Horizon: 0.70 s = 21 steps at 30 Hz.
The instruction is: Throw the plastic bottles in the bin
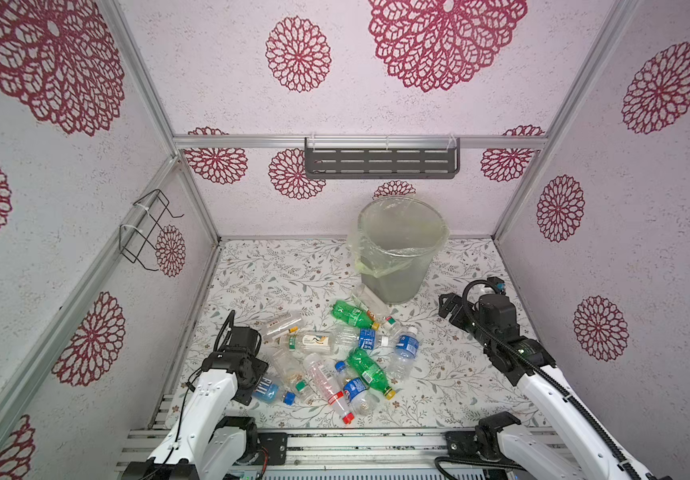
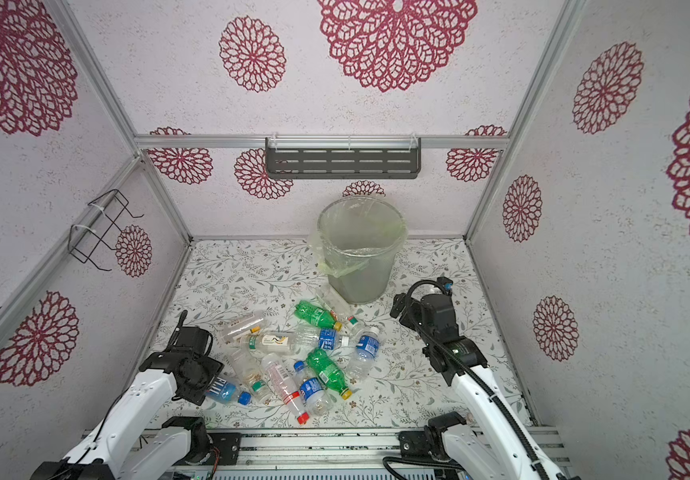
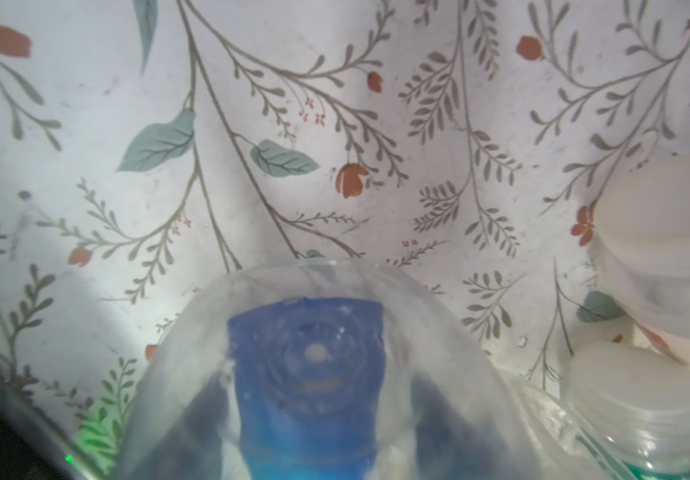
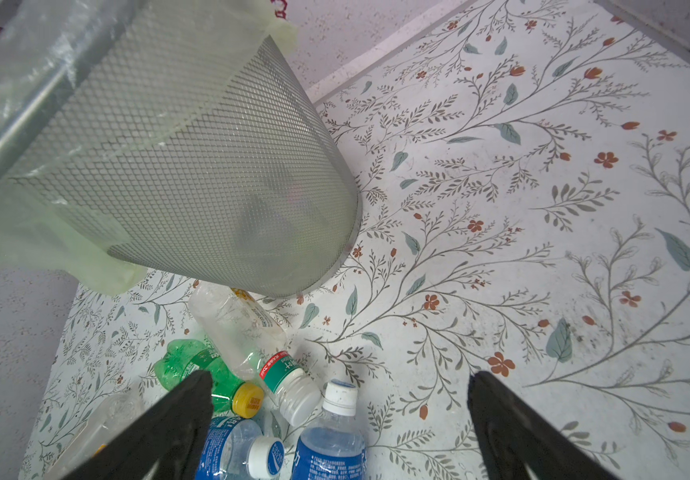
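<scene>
At the near-left edge of the surface (image 1: 459,374), the left jaws are down over the base end of a blue-tinted bottle (image 1: 270,392) with a blue cap. It lies flat at the fringe of the heap of plastic bottles (image 1: 366,370). The bin (image 1: 397,282) stands upright at the far middle, well apart from that bottle.

To my eye the step is the pick. It wants a pinch squarely across the body, firm enough that the thin plastic does not squirt out. Then a straight lift clear of the green-capped bottle (image 1: 301,385) just beside it, and a high carry, since the bin's rim stands far above any bottle.

The right jaws are spread wide and empty, hovering near the bin over bare table to the right of the heap. They would do best to stay out of that path.

The left jaws themselves are hidden. The wrist body covers them from above, and the left wrist view shows only the bottle's base, so I cannot tell whether they are pinching it. The bin's inside is murky through the liner. Overlapping clear bottles make the count uncertain.
</scene>
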Each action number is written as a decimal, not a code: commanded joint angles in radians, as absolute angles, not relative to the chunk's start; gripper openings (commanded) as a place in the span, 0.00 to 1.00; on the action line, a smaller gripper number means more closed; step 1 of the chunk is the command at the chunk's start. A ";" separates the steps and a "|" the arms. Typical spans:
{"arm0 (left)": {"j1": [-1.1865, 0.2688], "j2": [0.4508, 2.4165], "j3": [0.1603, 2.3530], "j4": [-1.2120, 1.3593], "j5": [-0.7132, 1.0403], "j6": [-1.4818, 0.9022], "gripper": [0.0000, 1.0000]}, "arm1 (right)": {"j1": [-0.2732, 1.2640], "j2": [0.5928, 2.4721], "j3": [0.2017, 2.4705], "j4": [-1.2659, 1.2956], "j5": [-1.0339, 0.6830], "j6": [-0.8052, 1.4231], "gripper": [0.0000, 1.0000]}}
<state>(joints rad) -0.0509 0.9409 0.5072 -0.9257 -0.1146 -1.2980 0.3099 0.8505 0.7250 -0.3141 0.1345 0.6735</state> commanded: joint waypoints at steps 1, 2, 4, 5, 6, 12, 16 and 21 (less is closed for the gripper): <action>-0.049 0.929 0.551 -0.949 -0.135 -1.267 0.68 | 0.307 0.844 0.710 -0.328 0.146 0.679 0.99; -0.049 0.928 0.560 -0.953 -0.138 -1.259 0.68 | 0.307 0.851 0.710 -0.334 0.145 0.679 0.99; -0.049 0.928 0.581 -0.967 -0.148 -1.247 0.67 | 0.306 0.864 0.710 -0.344 0.140 0.678 0.99; -0.049 0.927 0.592 -0.978 -0.157 -1.240 0.67 | 0.306 0.871 0.710 -0.349 0.136 0.679 0.99; -0.048 0.925 0.600 -0.982 -0.162 -1.234 0.67 | 0.306 0.876 0.710 -0.352 0.134 0.679 0.99; -0.037 0.896 0.640 -1.004 -0.165 -1.195 0.67 | 0.307 0.902 0.697 -0.356 0.118 0.677 0.99; -0.035 0.888 0.678 -0.985 -0.153 -1.159 0.68 | 0.307 0.919 0.683 -0.349 0.109 0.677 0.99; -0.034 0.899 0.741 -0.965 -0.142 -1.105 0.65 | 0.306 0.948 0.675 -0.348 0.093 0.677 0.99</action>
